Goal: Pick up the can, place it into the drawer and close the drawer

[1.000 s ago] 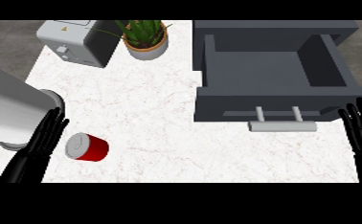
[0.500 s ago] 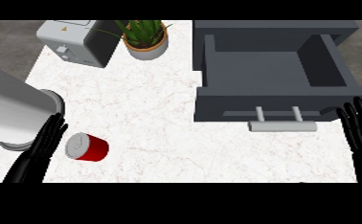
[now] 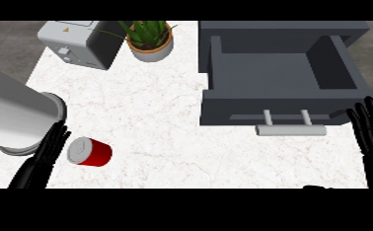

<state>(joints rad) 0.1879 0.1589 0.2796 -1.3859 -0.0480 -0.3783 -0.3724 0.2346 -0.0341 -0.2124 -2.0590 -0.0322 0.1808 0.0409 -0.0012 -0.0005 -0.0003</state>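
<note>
White marbled surface [image 3: 167, 111] fills your head view, with grey floor showing past its far left edge. You see the red can [image 3: 90, 152] standing upright near the surface's left edge, low in the view, its silver end turned up. Just beside that end you find the left hand [image 3: 42, 160], fingers straight and held together, pointing up the view; whether they touch the can you cannot tell. A grey canister rises as a broad cylinder directly above the hand at the view's left margin.

Moving right across bare marble, well apart from the can, you meet the dark grey drawer [image 3: 280, 79], pulled open toward you, its hollow visible from above. Its front panel carries a pale bar handle [image 3: 289, 128] on two short posts. Just beside the drawer's right front corner, at the view's right edge, you see the right hand [image 3: 361, 126], fingers straight and slightly spread, pointing up, apart from the handle.

At the far edge of the surface stand a potted plant [image 3: 148, 38] with spiky green leaves in a light grey pot and, to its left, a grey toaster [image 3: 79, 43] with dark sides.
</note>
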